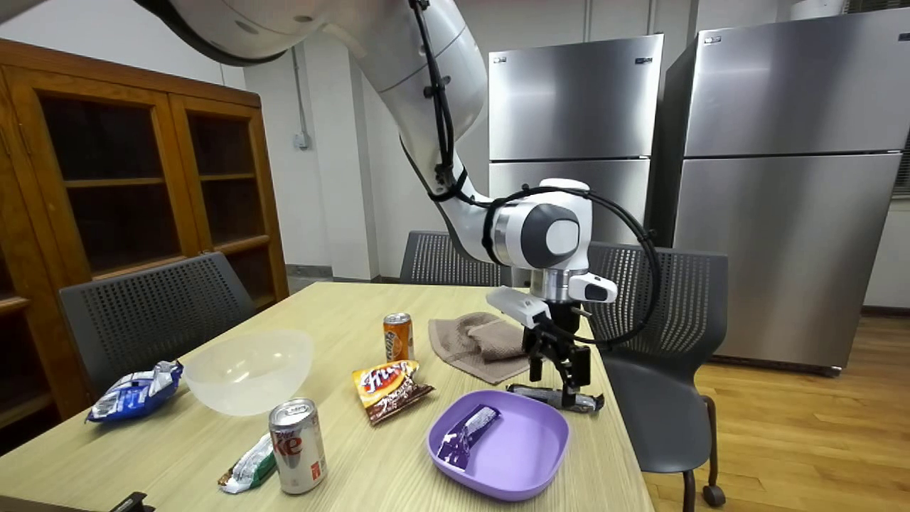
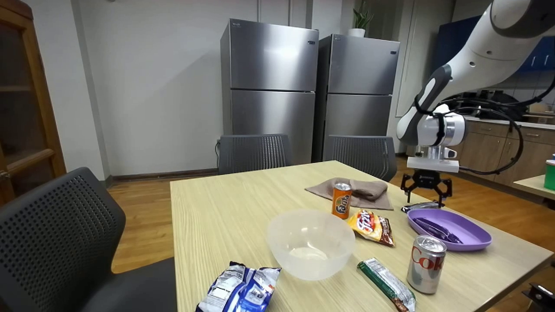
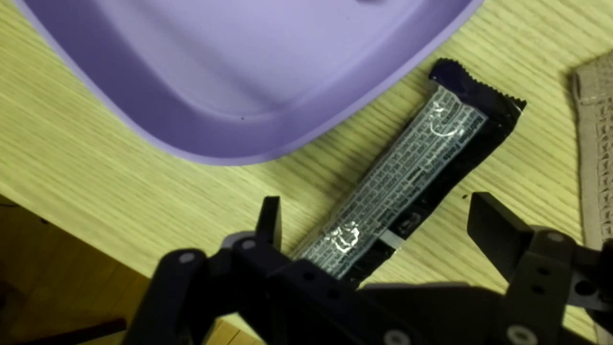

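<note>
Fingers [image 3: 500, 235], unclenched and spread wide, hang over a black-wrapped bar [image 3: 407, 179] lying near an edge of the table [image 3: 143, 201], between the purple plate [image 3: 268, 57] and a brown towel [image 3: 596, 158].

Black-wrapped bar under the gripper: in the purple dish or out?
Out. The black-wrapped bar lies on the table beside the purple dish; the wrist view shows table between them.

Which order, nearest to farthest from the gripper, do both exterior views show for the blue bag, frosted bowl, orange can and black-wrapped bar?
1. Black-wrapped bar, below the gripper.
2. Orange can, beside the cloth.
3. Frosted bowl, beyond the can.
4. Blue bag, beyond the bowl.
</note>
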Motion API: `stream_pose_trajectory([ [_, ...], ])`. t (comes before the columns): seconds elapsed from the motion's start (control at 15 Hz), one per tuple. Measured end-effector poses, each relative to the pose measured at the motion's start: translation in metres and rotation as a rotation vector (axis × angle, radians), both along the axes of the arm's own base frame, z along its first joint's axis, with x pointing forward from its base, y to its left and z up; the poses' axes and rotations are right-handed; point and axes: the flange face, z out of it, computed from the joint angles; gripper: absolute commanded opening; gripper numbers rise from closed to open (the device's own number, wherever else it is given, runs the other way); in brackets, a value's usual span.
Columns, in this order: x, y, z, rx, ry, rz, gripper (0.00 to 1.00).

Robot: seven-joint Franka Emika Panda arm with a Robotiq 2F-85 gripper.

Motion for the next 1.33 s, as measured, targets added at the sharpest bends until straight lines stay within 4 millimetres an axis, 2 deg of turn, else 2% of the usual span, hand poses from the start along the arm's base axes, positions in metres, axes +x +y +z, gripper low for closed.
stream_pose_trajectory([
  [0.27,0.005,-0.004,-0.015,0.002,0.023,-0.04,0.99],
  [0.33,0.006,-0.005,-0.017,0.003,0.029,-0.047,0.74],
  [0.47,0.009,-0.006,-0.017,0.008,0.034,-0.052,0.69],
  [0.8,0.019,-0.008,-0.012,0.013,0.024,-0.056,0.29],
  [1.07,0.022,-0.01,-0.009,0.01,0.017,-0.058,0.02],
  [1.2,0.02,-0.014,-0.008,0.011,0.018,-0.063,0.06],
  [1.33,0.018,-0.019,-0.007,0.01,0.017,-0.069,0.06],
])
